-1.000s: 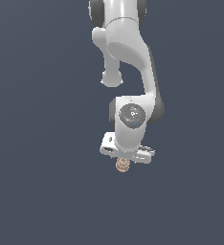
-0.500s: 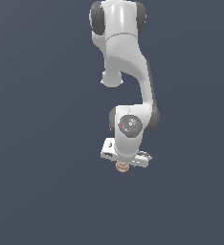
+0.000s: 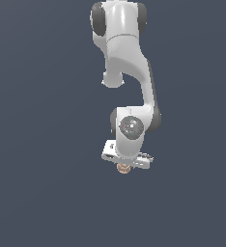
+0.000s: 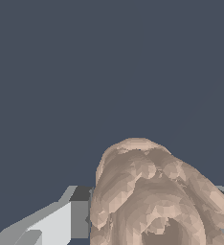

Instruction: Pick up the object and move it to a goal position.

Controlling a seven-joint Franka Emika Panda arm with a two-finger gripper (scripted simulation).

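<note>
Background: you see only a flat dark blue-grey field in both views; no edge, no wall and no table line can be told apart in it.

Arm: the white arm (image 3: pixel 127 72) comes down from the top of the exterior view, bends at a dark-ringed joint, and ends in a round wrist with a grey disc facing the camera.

Pincer: the pincer (image 3: pixel 125 163) sits under the wrist as a pale crossbar, tilted so that its end on the exterior view's left is a little higher. Its fingers (image 4: pixel 61 220) show in the wrist view as grey-white blocks on both sides of the object, pressed close against it.

Pincer state: you can take it as clamped on the object; the lump sits between the two fingers and touches them.

Object: the object (image 3: pixel 123 168) is a small tan-brown roundish lump, just below the crossbar in the exterior view, much smaller than the pincer. In the wrist view the object (image 4: pixel 152 196) fills the lower part of the picture, and you can see its stacked, bumpy ridges.

Object place: it is held at the tip of the arm, near the middle of the exterior view and slightly low. Whether it rests on a surface or is lifted, you cannot tell, because the background gives no shadow or contact line.
</note>
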